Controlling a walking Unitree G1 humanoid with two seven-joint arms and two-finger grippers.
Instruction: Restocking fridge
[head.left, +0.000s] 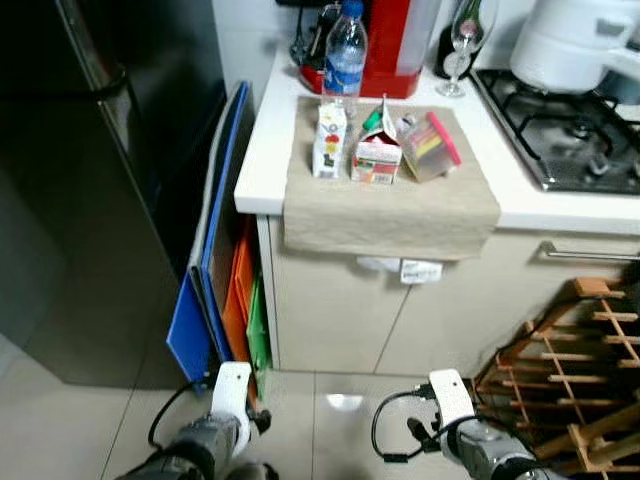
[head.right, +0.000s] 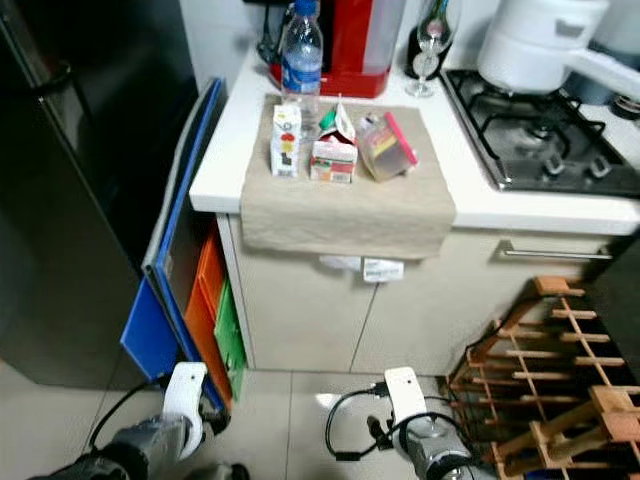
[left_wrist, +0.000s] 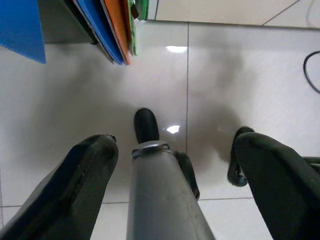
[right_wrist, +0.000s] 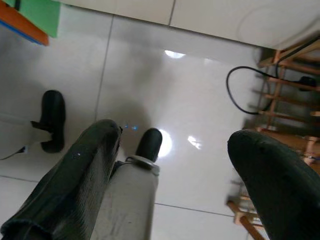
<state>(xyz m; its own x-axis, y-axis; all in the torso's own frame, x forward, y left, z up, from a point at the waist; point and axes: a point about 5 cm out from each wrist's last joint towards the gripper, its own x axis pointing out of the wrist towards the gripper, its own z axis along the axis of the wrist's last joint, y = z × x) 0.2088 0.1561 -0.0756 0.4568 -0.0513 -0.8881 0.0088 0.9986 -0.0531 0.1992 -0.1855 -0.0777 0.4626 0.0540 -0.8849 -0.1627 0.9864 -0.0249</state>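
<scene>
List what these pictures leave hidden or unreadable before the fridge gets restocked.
- Fridge: door shut, top and left side cut off in both eye views; its inside is hidden.
- Small carton, open carton and snack box on the cloth: print too small to read.
- Water bottle: label unreadable.
- Left gripper and right gripper: open, moving over the floor.

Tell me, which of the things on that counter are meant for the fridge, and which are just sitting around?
Likely for the fridge:
water bottle
tall white carton
small opened carton
clear box with pink lid

Just lying about:
beige cloth
wine glass
red appliance
white pot
gas hob
coloured boards
wooden rack
</scene>
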